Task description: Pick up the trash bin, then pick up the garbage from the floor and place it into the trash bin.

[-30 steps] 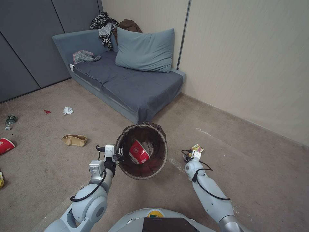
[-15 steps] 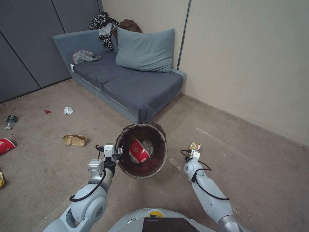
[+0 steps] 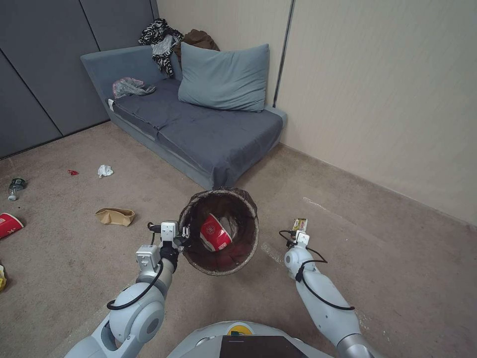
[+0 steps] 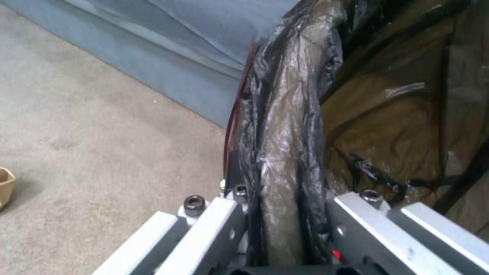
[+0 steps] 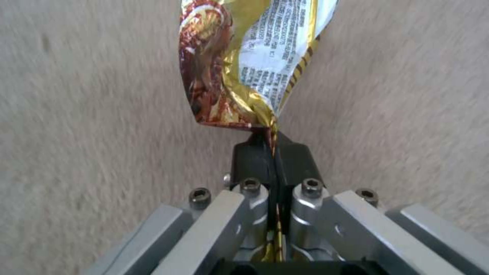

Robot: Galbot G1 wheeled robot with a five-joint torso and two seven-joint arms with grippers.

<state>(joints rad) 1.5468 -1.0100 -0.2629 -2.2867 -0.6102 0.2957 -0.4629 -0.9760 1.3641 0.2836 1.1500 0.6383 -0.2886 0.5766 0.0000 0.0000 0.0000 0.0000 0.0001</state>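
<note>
Head view: the left gripper point(image 3: 185, 237) holds the round trash bin point(image 3: 219, 231), dark bag liner over its rim, off the carpet near the sofa's front corner; a red-and-white paper cup point(image 3: 214, 233) lies inside. The right gripper point(image 3: 296, 231) holds a yellow snack wrapper point(image 3: 299, 224) just right of the bin.

Left wrist view: the jaws clamp the lined rim point(image 4: 285, 152).

Right wrist view: the black pads point(image 5: 250, 158) pinch the wrapper well in from its edge. Carry it well over the rim before letting go, since much of it sticks out past the pads.
</note>
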